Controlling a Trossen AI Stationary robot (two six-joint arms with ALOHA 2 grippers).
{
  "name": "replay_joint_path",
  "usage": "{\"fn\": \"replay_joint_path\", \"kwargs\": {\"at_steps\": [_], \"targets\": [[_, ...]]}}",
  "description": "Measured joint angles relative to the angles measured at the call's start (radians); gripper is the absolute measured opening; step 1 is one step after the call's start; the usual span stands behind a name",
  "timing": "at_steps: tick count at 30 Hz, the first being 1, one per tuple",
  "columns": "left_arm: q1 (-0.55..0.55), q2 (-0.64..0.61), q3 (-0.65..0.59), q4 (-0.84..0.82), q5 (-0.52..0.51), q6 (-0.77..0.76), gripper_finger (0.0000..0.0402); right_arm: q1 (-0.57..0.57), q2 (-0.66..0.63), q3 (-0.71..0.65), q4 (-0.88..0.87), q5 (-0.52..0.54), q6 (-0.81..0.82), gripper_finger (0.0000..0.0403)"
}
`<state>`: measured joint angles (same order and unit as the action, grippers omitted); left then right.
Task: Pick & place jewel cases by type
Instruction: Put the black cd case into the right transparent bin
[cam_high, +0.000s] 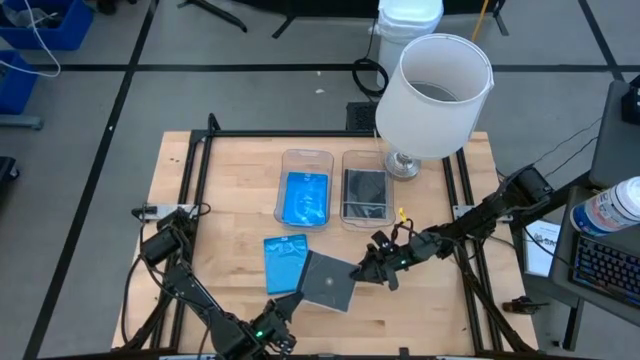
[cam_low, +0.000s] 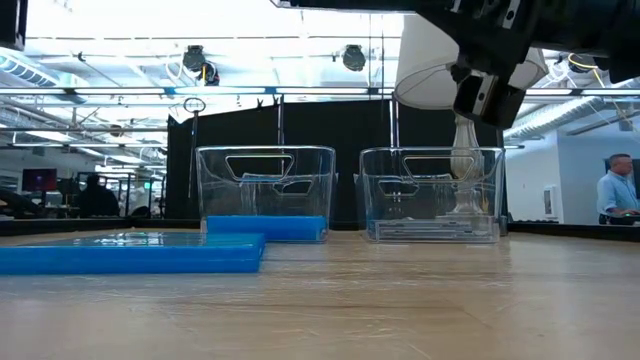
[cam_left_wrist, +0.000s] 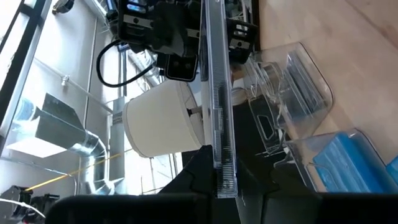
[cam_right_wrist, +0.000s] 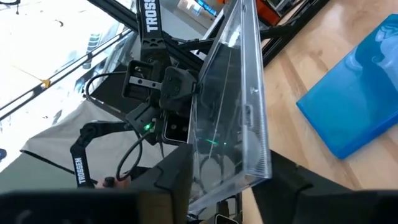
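Both hands clamp one grey jewel case (cam_high: 328, 281) above the near surface (cam_high: 240, 190): right hand (cam_high: 366, 268) on its right edge, left hand (cam_high: 283, 312) on its near-left corner. The grey-case bin (cam_high: 365, 192) lies far-right, nearer the right arm.

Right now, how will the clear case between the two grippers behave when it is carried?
The clear case looks thin, flat and rigid, so probably light and stiff. Its smooth plastic may slip. Held by opposite edges by the left gripper and right gripper, it might crack if squeezed.
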<state>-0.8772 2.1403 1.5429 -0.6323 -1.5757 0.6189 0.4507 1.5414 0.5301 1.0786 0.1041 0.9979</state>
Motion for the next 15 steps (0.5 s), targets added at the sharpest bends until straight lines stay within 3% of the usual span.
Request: {"fn": "replay_joint_path", "kwargs": {"at_steps": [9,15], "targets": [[-0.001,0.000,0.000,-0.006,-0.005,0.010,0.0043,0.000,0.000,0.000,0.017,-0.001,-0.038,0.0031],[-0.003,0.000,0.000,-0.002,0.005,-0.034,0.0061,0.000,0.000,0.000,0.017,-0.004,-0.054,0.0027]]}}
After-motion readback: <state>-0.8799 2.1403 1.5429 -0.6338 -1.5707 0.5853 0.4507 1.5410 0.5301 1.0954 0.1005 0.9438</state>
